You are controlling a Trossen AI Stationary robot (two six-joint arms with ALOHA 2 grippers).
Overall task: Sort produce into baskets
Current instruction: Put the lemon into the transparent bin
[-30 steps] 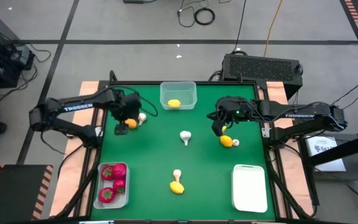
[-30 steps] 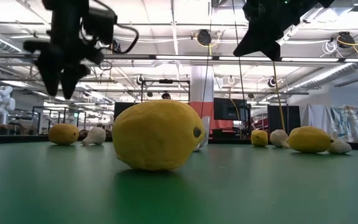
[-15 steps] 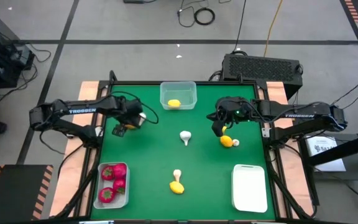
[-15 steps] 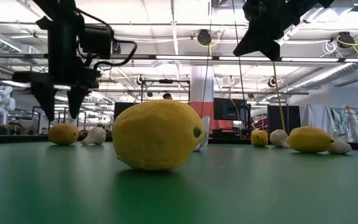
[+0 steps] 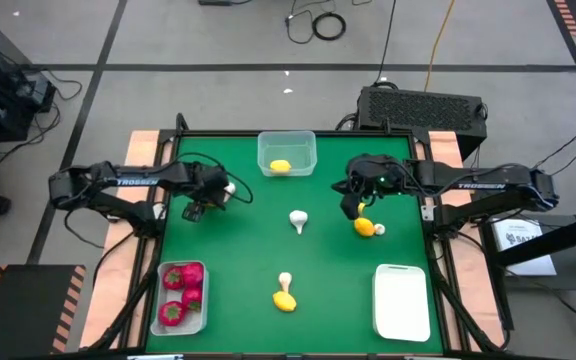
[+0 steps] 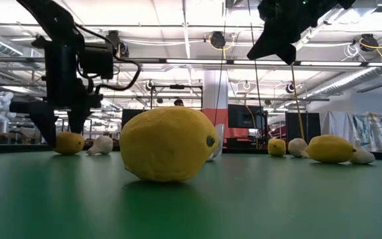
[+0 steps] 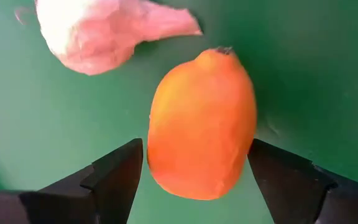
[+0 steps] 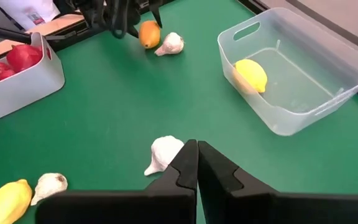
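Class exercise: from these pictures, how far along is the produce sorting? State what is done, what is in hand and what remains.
Done: red pieces fill the near-left basket, and one lemon lies in the far basket. In hand: the left gripper stands open around the orange lemon, not yet gripped. Left: the garlic bulbs and other lemons on the table; the near-right basket is empty. The right gripper hangs shut.

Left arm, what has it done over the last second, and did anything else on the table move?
The left gripper came down from above the table until its open fingers straddle the orange lemon beside a white garlic bulb; it has not closed on it yet. The right gripper stayed shut and hovering, and the produce and baskets kept their places.
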